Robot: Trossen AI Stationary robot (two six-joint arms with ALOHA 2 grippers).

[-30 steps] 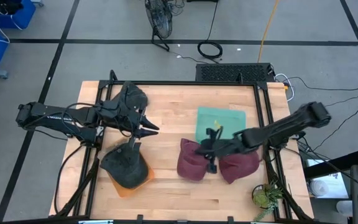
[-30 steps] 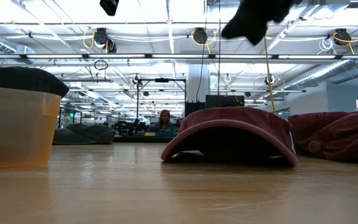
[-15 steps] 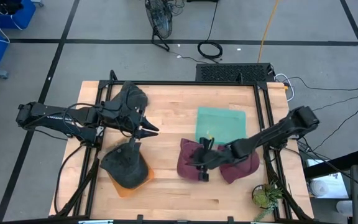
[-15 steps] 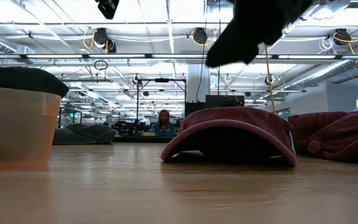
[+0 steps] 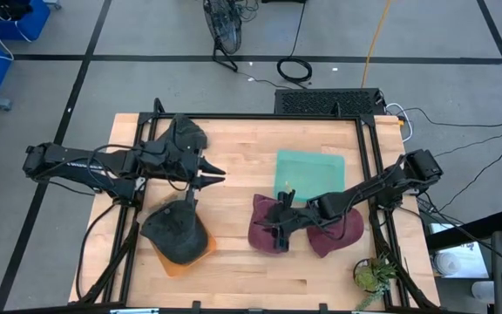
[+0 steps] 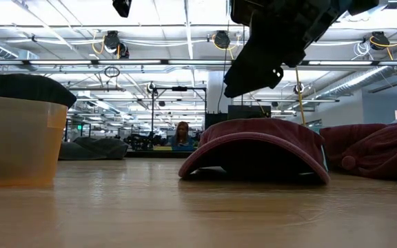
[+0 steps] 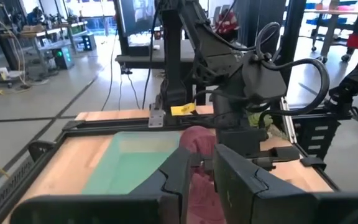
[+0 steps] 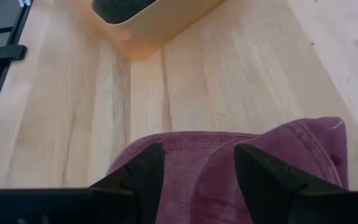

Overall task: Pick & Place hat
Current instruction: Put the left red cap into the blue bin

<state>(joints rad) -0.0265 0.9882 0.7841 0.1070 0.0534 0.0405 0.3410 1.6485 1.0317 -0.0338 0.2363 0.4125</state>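
The right gripper (image 5: 279,228) has come down and across over the last second: it hung higher and nearer the green mat (image 5: 308,172) a second ago, and now sits low over the left maroon hat (image 5: 265,226), at about 5 o'clock of the table's (image 5: 234,148) centre. In the right wrist view its fingers (image 8: 143,171) stand spread, with the hat's crown (image 8: 229,174) showing between them, so the jaws are open and hold nothing yet. In the low view the gripper (image 6: 253,72) hangs just above the hat's dome (image 6: 257,148), with a small gap, not touching. A second maroon hat (image 5: 336,231) lies just beside the first at its 3 o'clock. This reads as the final descent before a grasp; the pick itself is not done. The left gripper (image 5: 206,179) waits at about 9 o'clock of centre, its jaws nearly shut and empty in the left wrist view (image 7: 197,171). Below it, near 7 o'clock, a dark hat (image 5: 174,228) sits on an orange tub (image 5: 181,260). The likely next need is to lower a little more and close on the crown fabric.
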